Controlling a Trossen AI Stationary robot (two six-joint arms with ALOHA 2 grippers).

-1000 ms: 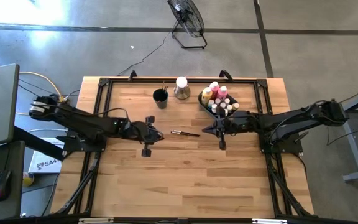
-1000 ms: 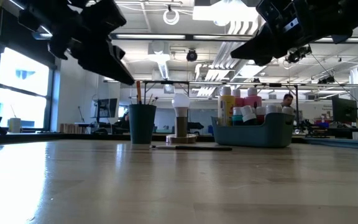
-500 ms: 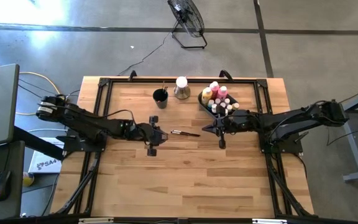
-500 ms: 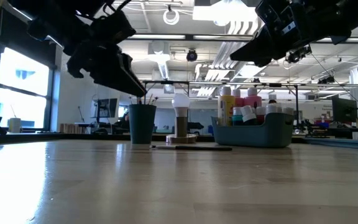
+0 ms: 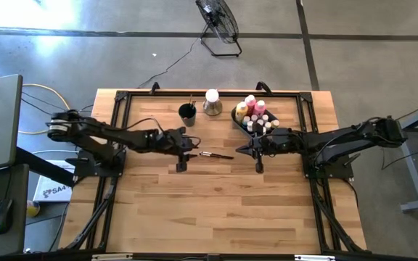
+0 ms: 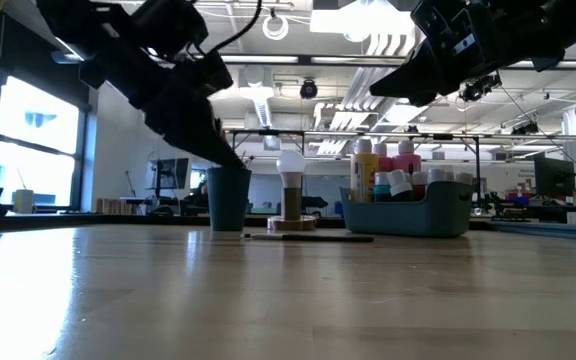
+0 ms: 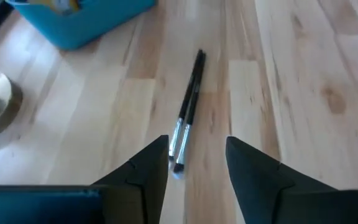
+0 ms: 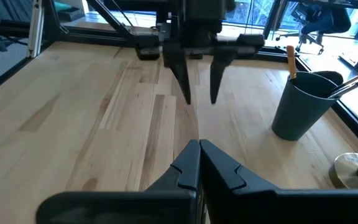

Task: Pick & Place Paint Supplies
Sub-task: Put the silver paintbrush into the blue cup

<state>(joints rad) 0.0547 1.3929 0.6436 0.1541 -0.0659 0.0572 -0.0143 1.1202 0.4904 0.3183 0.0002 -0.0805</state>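
Step in hand: approach to pick. Left gripper (image 7: 197,158), fingers spread apart and empty, hangs just above the bristle end of 2 brushes (image 7: 188,109). Right gripper (image 8: 199,163), fingers pressed together on nothing, waits beside the blue bin (image 5: 239,117).

Next move, by judgement: lower and centre the fingers astride the ferrules, then close.

Item: 2 thin brushes, dark handles, silver ferrules, lying side by side and touching, flat on the wooden table (image 5: 216,203), between the 2 grippers.
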